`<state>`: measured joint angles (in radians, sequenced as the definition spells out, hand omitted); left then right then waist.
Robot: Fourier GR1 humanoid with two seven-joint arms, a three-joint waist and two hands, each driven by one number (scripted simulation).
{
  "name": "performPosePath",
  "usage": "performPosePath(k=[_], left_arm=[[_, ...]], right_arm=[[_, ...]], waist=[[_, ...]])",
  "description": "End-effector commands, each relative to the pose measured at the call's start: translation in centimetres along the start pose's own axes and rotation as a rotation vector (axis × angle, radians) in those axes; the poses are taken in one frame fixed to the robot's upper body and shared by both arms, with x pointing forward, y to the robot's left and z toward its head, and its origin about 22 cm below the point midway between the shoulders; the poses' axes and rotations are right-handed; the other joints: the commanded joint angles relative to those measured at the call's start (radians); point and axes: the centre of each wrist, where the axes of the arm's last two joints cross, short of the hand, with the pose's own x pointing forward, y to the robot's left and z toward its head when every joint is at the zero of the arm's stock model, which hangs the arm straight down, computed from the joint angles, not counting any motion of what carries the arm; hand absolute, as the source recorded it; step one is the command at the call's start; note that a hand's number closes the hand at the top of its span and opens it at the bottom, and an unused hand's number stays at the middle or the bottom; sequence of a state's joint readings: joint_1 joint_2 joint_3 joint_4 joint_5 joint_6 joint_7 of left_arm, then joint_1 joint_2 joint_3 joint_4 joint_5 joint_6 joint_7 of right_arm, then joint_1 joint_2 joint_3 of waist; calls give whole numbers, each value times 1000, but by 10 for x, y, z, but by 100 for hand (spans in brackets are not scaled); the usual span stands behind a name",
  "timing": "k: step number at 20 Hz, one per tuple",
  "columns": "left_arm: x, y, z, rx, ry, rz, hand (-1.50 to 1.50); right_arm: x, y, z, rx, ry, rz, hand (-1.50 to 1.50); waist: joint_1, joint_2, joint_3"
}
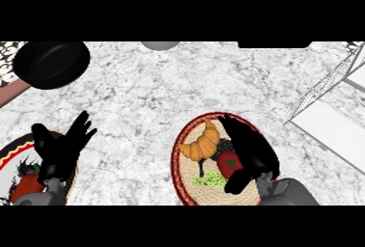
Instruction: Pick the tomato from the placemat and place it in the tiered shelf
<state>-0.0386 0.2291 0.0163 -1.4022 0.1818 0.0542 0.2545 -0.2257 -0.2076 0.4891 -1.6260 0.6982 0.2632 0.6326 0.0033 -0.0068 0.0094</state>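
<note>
Tomato [230, 163] is seen on the woven placemat [187, 185] beside a croissant [202, 143], partly covered by the right hand [249, 152], fingers straight. Left hand [61, 147] is held open.

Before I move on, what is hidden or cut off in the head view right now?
- Tomato: right side covered by the right hand; contact unclear.
- Placemat: right part hidden by that hand.
- Tiered shelf: cut off by the right edge.
- Plate at left: partly behind the left hand, cut by the edge.
- Black pan: handle leaves the frame.
</note>
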Motion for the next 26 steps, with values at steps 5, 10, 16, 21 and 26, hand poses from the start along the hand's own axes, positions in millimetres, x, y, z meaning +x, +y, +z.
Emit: performPosePath(k=[5, 10, 16, 21, 26], left_arm=[[-16, -1, -5, -1, 84, -5, 0], [-20, -10, -1, -19, 68, 3, 0], [-12, 4, -3, -6, 87, 18, 0], [-22, 20, 3, 4, 74, 16, 0], [-5, 5, 0, 12, 67, 18, 0]], right_arm=[[16, 19, -15, -12, -35, 4, -150], [-10, 34, -24, 214, -106, 163, 150], [10, 50, -19, 163, -200, 90, 150], [4, 33, 8, 94, -305, 21, 150], [-18, 13, -8, -149, 160, -195, 150]], waist=[[-2, 7, -10], [3, 11, -10], [-1, 7, -9], [-7, 5, -10], [-35, 4, -9]])
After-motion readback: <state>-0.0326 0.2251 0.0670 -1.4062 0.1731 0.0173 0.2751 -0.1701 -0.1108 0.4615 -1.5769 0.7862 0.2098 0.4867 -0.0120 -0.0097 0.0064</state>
